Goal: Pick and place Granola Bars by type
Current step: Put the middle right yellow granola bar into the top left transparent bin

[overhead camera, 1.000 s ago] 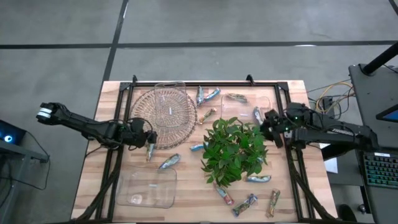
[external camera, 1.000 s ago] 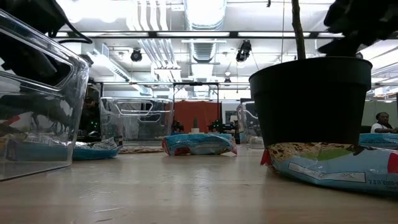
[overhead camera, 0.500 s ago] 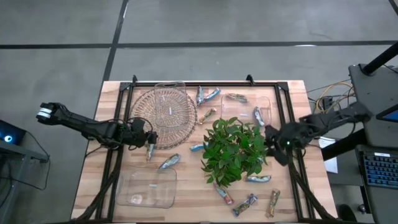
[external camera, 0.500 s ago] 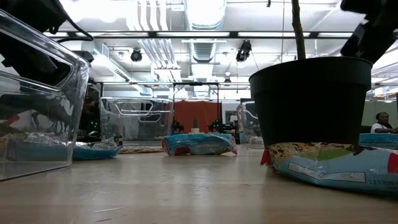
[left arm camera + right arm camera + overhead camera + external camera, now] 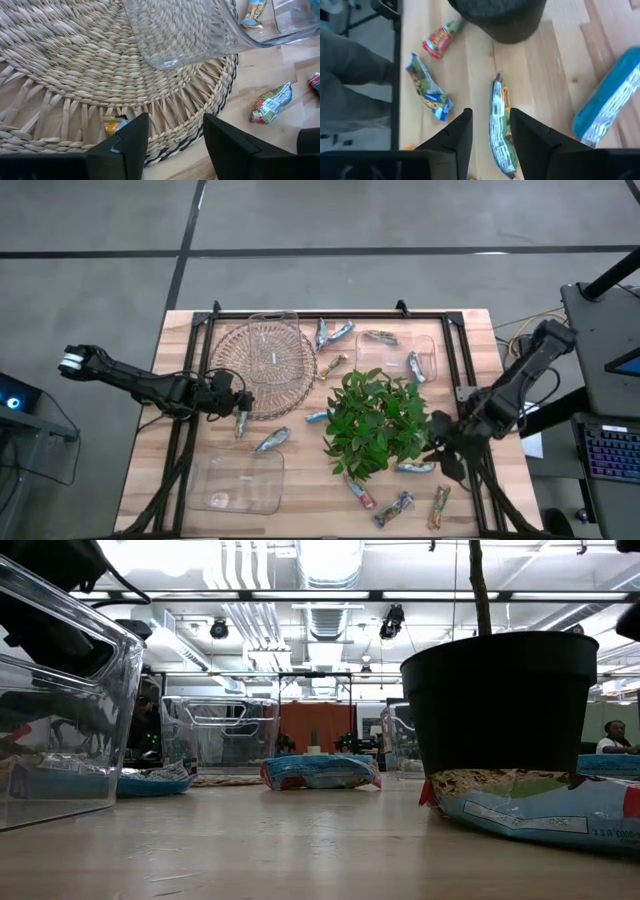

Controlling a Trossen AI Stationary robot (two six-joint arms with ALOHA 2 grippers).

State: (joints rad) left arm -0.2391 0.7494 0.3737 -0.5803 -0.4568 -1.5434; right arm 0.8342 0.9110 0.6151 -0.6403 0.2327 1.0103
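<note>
My right gripper (image 5: 487, 137): fingers apart, a granola bar (image 5: 499, 127) lying between them on the table (image 5: 550, 65), unclamped.

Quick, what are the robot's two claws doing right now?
Left gripper: open, empty, at the woven mat's edge.
Right gripper: open, empty, over a granola bar.

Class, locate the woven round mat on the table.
In the high view the woven mat lies at the table's far left, a clear container overlapping it, with the left gripper at its near edge.
</note>
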